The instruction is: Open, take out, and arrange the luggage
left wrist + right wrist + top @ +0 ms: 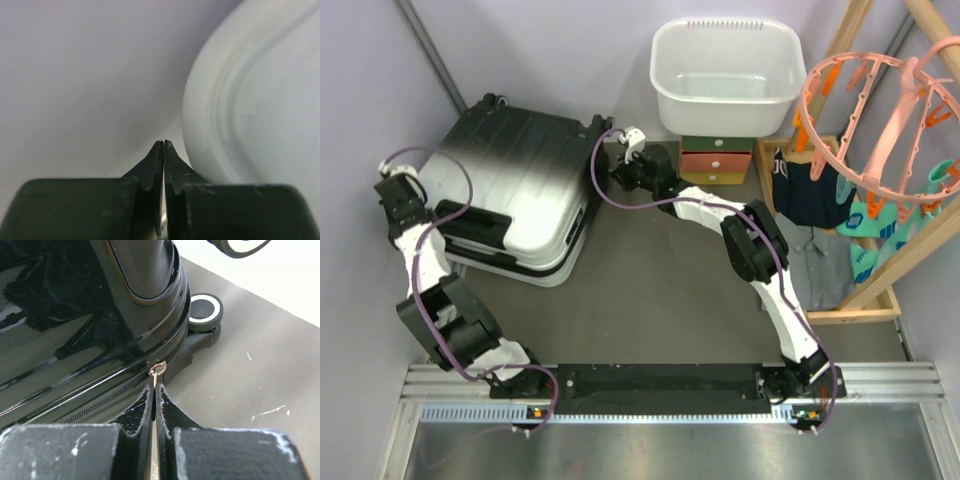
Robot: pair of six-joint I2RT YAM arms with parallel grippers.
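Note:
The luggage (510,180) lies flat and closed at the back left, its ribbed shell fading from black to white, with a black handle (470,222) on its near side. My right gripper (616,165) sits at the case's right edge near a wheel (205,310). It (156,387) is shut on the small metal zipper pull (158,371) of the black zipper (100,402). My left gripper (402,182) hangs at the case's left side, beside the white shell (260,100). Its fingertips (163,146) are pressed together; nothing clearly shows between them.
A white basin (725,75) stands on a green-and-orange drawer box (717,160) behind the right arm. On the right, a wooden rack (880,290) holds clothes (810,195), with a pink-orange peg hanger (880,120) above. A lilac wall (75,75) runs close to the left gripper.

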